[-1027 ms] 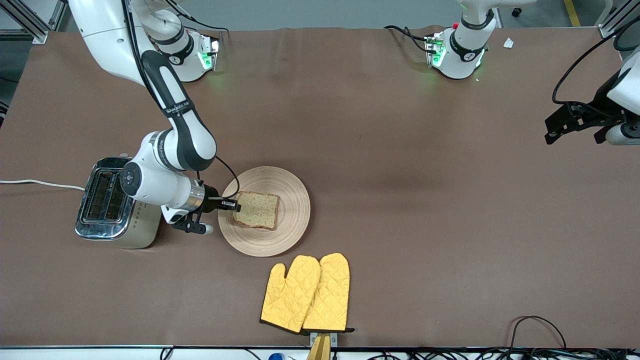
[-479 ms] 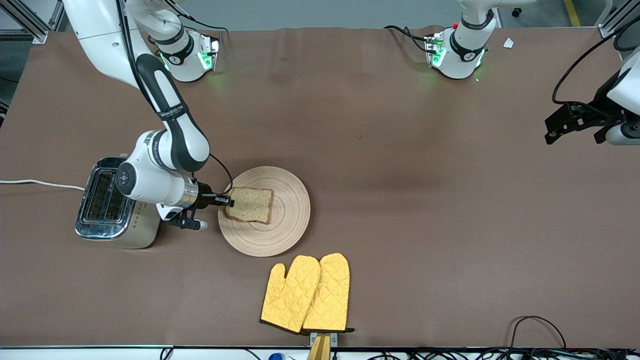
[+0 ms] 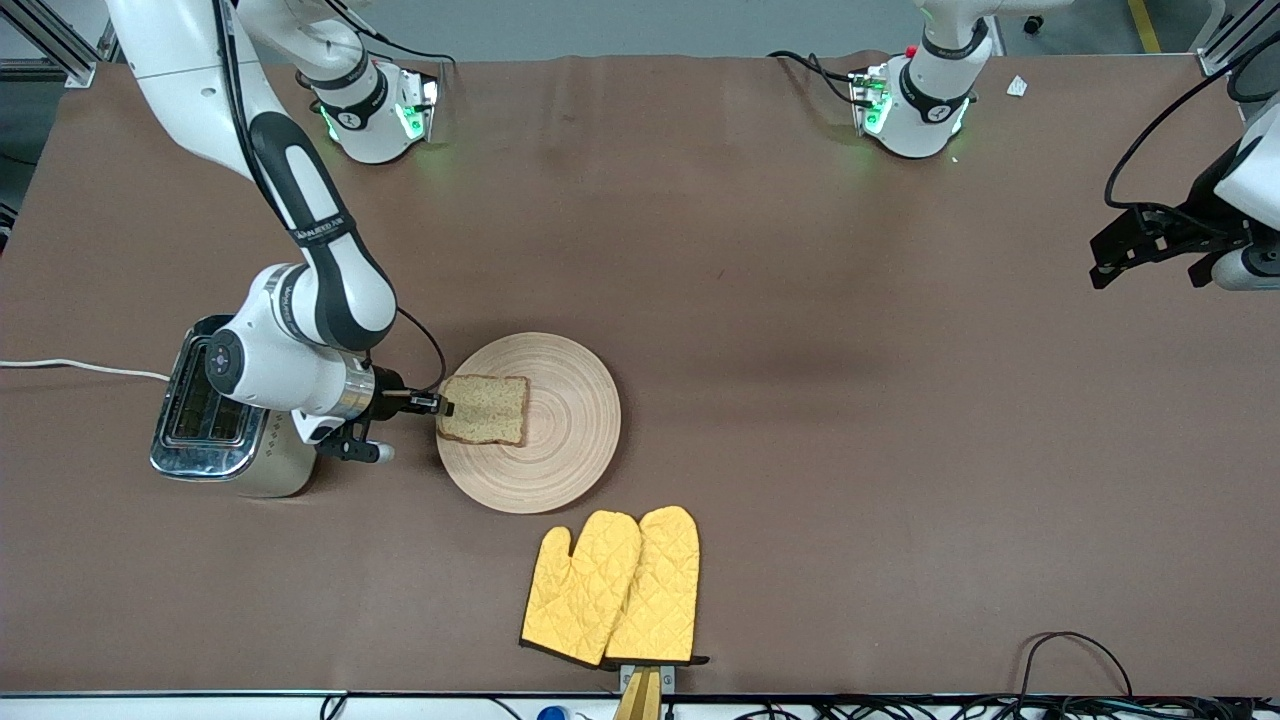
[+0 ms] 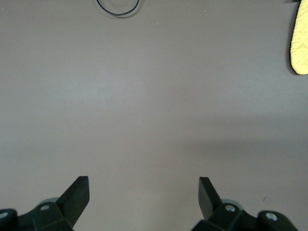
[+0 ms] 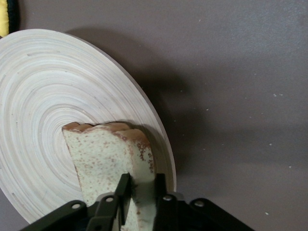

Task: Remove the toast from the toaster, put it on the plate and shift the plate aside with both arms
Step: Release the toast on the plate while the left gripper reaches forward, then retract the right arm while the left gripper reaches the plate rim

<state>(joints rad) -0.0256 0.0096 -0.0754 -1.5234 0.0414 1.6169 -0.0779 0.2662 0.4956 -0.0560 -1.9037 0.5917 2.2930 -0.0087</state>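
The toast, a brown slice, has one edge between the fingers of my right gripper, which is opening to let it go. It hangs over the part of the round beige wooden plate nearest the toaster. In the right wrist view the fingers straddle the toast above the plate's rim. My left gripper waits open and empty over bare table at the left arm's end. Its own view shows the gripper spread wide over brown table.
A chrome toaster stands beside the plate toward the right arm's end, under the right wrist. Two yellow oven mitts lie nearer the front camera than the plate. One mitt's edge and a black cable loop show in the left wrist view.
My right gripper has drawn the toast across the plate toward the toaster, from the plate's middle to its rim. The left arm has not moved.
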